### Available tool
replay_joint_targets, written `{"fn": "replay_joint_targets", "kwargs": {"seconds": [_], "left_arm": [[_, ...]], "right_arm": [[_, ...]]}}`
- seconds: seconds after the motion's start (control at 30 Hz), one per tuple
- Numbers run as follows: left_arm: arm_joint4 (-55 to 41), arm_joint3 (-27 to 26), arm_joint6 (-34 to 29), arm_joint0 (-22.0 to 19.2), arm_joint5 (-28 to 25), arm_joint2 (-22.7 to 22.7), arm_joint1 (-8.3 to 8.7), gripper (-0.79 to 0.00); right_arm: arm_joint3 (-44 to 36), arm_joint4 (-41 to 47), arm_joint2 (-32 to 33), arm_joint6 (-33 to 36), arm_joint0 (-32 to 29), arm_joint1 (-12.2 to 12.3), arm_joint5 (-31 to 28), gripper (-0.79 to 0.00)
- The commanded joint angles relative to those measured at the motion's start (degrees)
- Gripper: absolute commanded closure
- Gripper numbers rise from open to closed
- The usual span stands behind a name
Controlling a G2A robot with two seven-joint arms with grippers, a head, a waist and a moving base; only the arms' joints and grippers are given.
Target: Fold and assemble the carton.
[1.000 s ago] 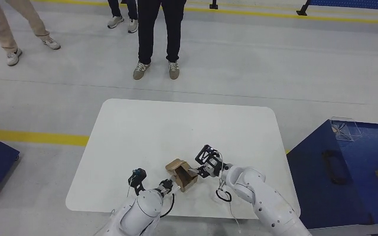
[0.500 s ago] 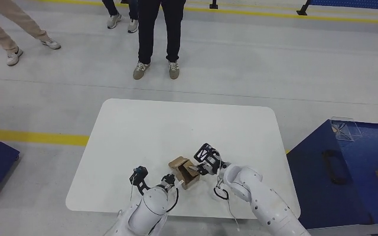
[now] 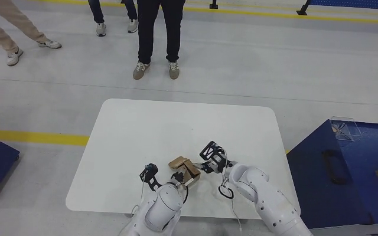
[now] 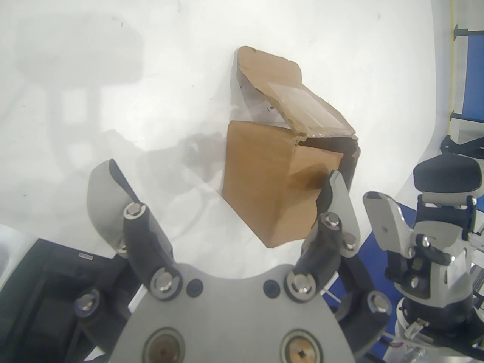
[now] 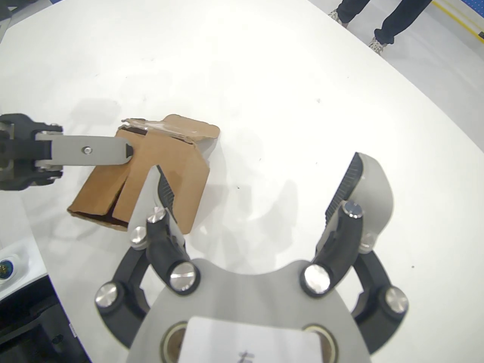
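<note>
Count: 1 carton (image 3: pixel 183 165), lower centre of the top view; 1 table (image 3: pixel 136 141); 2 grippers: left gripper (image 4: pixel 223 177), right gripper (image 5: pixel 261 169).

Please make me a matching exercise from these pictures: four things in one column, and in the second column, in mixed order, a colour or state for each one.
Column one:
1. carton
2. table
3. floor line
4. left gripper

Column two:
A. white
B. open
C. brown
D. yellow

Pairs: 1-C, 2-A, 3-D, 4-B
</note>
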Motion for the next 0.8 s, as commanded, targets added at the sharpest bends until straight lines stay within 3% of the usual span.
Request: {"fn": "replay_joint_targets", "kwargs": {"seconds": [0.0, 0.33, 0.53, 0.77], "left_arm": [[1.6, 0.5, -0.9, 0.2, 0.0, -0.6, -0.75, -0.785], [10.4, 0.1, -6.3, 2.2, 0.0, -3.8, -4.7, -0.785], [11.3, -8.9, -5.5, 6.1, 0.0, -5.3, -6.91, -0.785], [2.4, -18.1, -0.7, 9.7, 0.0, -7.0, -8.41, -0.785]], "right_arm": [[0.6, -0.1, -0.6, 0.1, 0.2, -0.2, 0.0, -0.785], [3.2, -1.0, -2.2, -0.7, 2.1, -1.2, 2.0, -0.785], [-0.3, 2.5, 2.8, -7.1, -0.3, -0.2, -2.2, -0.785], [-5.8, 0.6, 10.7, -1.2, -7.1, 2.6, -11.6, -0.785]]}}
